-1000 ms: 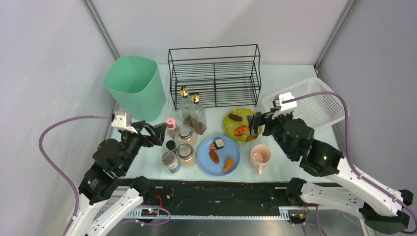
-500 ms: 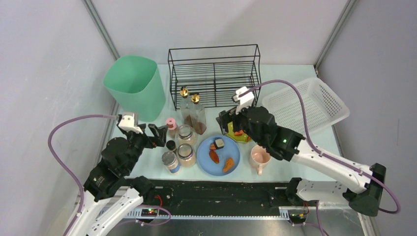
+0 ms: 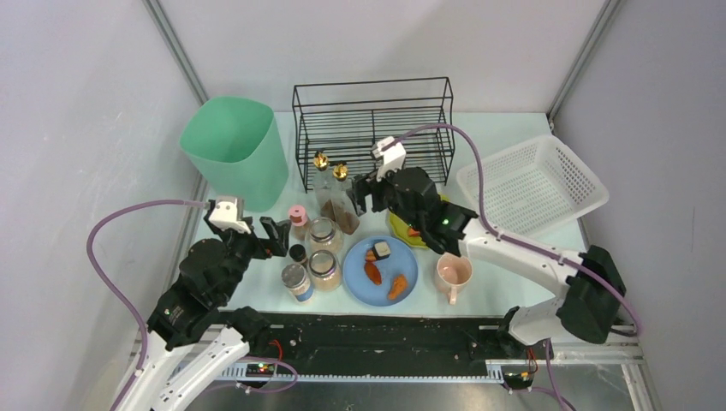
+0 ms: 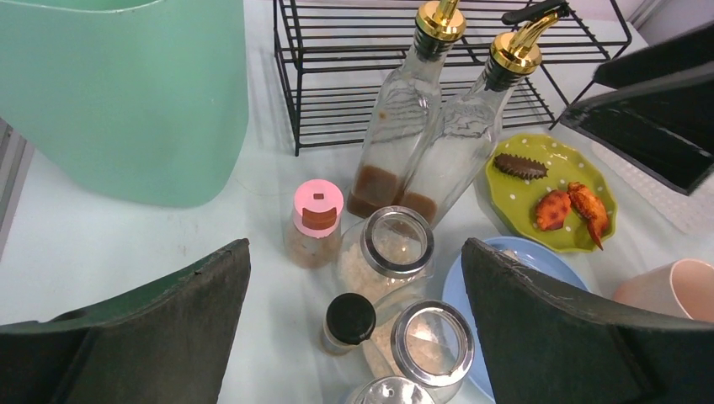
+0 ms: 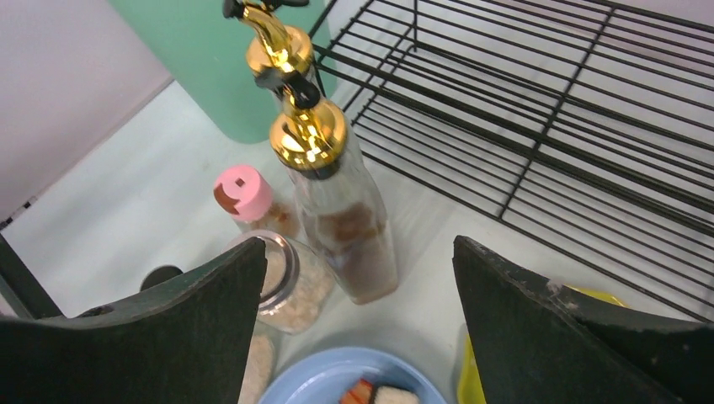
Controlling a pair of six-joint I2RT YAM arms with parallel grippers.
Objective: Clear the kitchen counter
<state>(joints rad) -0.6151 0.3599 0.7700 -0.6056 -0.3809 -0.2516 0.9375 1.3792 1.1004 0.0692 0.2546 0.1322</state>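
The kitchen counter (image 3: pixel 501 137) is seen spread beneath both grippers, with every item resting on it. The left gripper (image 4: pixel 355 252) is held wide open with nothing gripped, and the right gripper (image 5: pixel 355 248) is likewise spread wide and empty. A green bin (image 3: pixel 235 154) is found ahead and left of the left gripper, a black wire rack (image 3: pixel 374 128) just beyond the right gripper, and a white basket (image 3: pixel 531 184) well off to that gripper's right. A blue plate (image 3: pixel 409 261) lies on the right gripper's near side. A gold-capped bottle (image 5: pixel 341 210) is framed between the right fingers, a glass jar (image 4: pixel 386 244) and a pink-lidded shaker (image 4: pixel 317 220) between the left ones
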